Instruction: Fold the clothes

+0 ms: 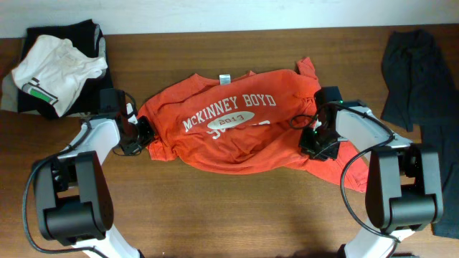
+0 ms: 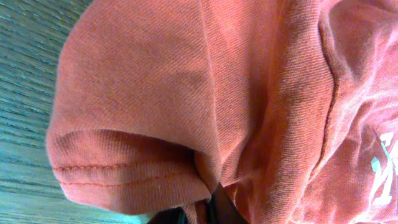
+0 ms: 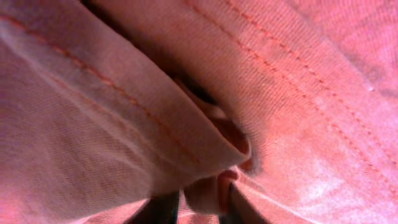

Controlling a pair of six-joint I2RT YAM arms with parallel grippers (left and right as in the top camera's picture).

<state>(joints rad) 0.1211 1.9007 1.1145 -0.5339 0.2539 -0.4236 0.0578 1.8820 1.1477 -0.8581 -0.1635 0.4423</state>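
Red-orange T-shirt [image 1: 229,136] lies rumpled mid-table [image 1: 237,215], lettering up. Left gripper [image 1: 143,132] is pinched tight on its sleeve. Right gripper [image 1: 310,140] is closing on a bunched, stitched edge (fingers barely peek out). White T-shirt [image 1: 54,72] tops a black pile [image 1: 86,36] at the far left corner, and a dark grey garment [image 1: 412,72] lies along the right edge, both apart from it.

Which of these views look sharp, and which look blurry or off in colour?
Overhead: evenly lit and sharp, the T-shirt lettering is readable. Left wrist: the weave is crisp, but the table is tinted teal. Right wrist: soft focus, pinkish cast, dark shadow inside the fold.
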